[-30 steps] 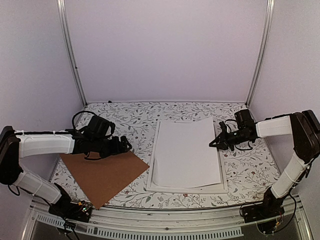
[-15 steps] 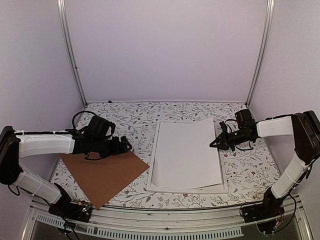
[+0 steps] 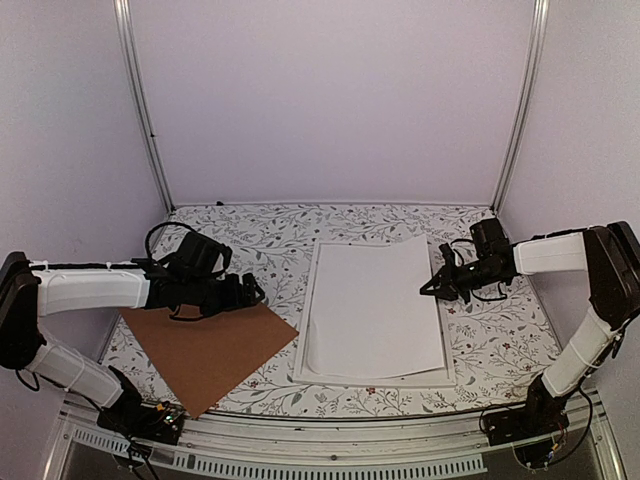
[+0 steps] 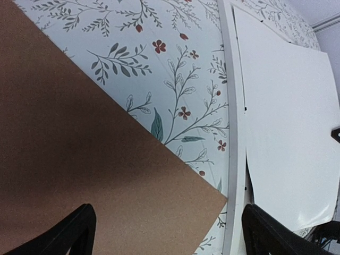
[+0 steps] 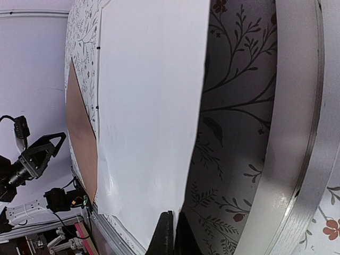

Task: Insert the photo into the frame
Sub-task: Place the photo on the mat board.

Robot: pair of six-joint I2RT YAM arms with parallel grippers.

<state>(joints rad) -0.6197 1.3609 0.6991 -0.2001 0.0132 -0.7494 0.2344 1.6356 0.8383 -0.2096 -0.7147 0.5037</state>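
The photo point(image 3: 372, 305) shows only its plain white back and lies over the white frame point(image 3: 306, 300) at mid-table, slightly askew. My right gripper point(image 3: 428, 289) is shut on the photo's right edge and holds that edge a little above the frame. In the right wrist view the fingers point(image 5: 172, 234) pinch the white sheet point(image 5: 149, 117), with the clear pane point(image 5: 234, 133) and the frame's raised rim point(image 5: 297, 133) beneath it. My left gripper point(image 3: 255, 292) is open and empty, hovering over the brown backing board point(image 3: 205, 350) near its right corner. In the left wrist view its fingers point(image 4: 69, 234) straddle that corner.
The brown backing board point(image 4: 79, 159) lies flat at the left, its corner almost touching the frame's left rim point(image 4: 232, 133). The floral table cover point(image 3: 260, 235) shows around everything. White enclosure walls and metal posts stand at the back and sides.
My right gripper has shifted very slightly with the photo's edge in it. The left arm has not moved.
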